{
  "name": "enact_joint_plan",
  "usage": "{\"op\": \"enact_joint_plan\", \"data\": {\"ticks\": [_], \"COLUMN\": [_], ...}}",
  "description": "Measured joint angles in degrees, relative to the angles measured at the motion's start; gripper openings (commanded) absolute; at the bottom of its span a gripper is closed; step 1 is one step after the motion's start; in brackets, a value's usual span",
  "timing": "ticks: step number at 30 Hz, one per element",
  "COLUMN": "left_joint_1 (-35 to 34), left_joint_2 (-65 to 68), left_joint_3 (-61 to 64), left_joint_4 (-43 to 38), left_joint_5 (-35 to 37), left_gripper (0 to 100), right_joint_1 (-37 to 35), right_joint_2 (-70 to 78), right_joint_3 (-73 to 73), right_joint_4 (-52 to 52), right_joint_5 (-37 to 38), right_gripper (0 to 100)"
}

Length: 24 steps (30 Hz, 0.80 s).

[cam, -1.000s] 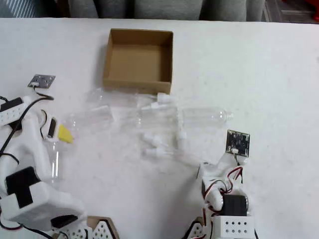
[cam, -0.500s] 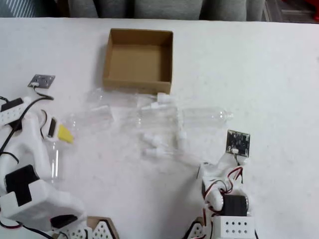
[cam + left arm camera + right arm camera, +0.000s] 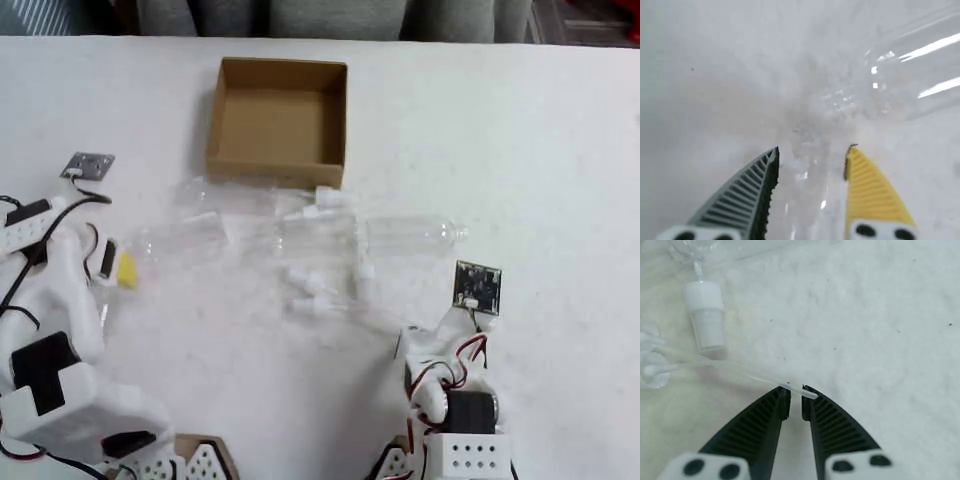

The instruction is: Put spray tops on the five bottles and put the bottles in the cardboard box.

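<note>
The cardboard box (image 3: 280, 120) stands open at the table's far middle. Several clear bottles (image 3: 310, 236) lie on their sides in front of it, with white spray tops (image 3: 312, 290) among them. At the left, my left gripper (image 3: 113, 266) (image 3: 811, 152) has its grey and yellow fingers closed on a clear bottle (image 3: 812, 132) (image 3: 103, 312); another bottle (image 3: 910, 70) lies just beyond. My right gripper (image 3: 795, 392) (image 3: 405, 338) rests shut near the front. The tip of a spray top's thin dip tube (image 3: 740, 371) lies just off its fingertips, and a white spray top (image 3: 704, 315) is farther off.
The left arm's camera board stands left of the bottles. The right arm's camera board (image 3: 477, 285) stands by the rightmost bottle (image 3: 410, 238). Bare table stretches to the right and far right.
My left gripper has shifted slightly to the left, and the clear bottle went with it. The right arm has not moved.
</note>
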Motion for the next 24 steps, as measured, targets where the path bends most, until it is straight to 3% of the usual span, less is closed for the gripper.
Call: {"op": "enact_joint_plan", "data": {"ticks": [7,14,18,24], "left_joint_1": [-0.3,0.8,0.8,1.8], "left_joint_2": [0.1,0.1,0.1,0.1], "left_joint_3": [0.1,-0.6,-7.0,-19.0], "left_joint_4": [0.5,1.4,7.1,17.4], "left_joint_5": [-0.2,2.8,7.2,8.3], "left_gripper": [13,25,28,29], "right_joint_1": [0.0,0.0,0.0,0.0], "right_joint_2": [0.0,0.0,0.0,0.0], "right_joint_3": [0.0,0.0,0.0,0.0], "right_joint_4": [0.0,0.0,0.0,0.0], "right_joint_5": [0.0,0.0,0.0,0.0], "right_gripper": [1.5,1.5,1.5,1.5]}}
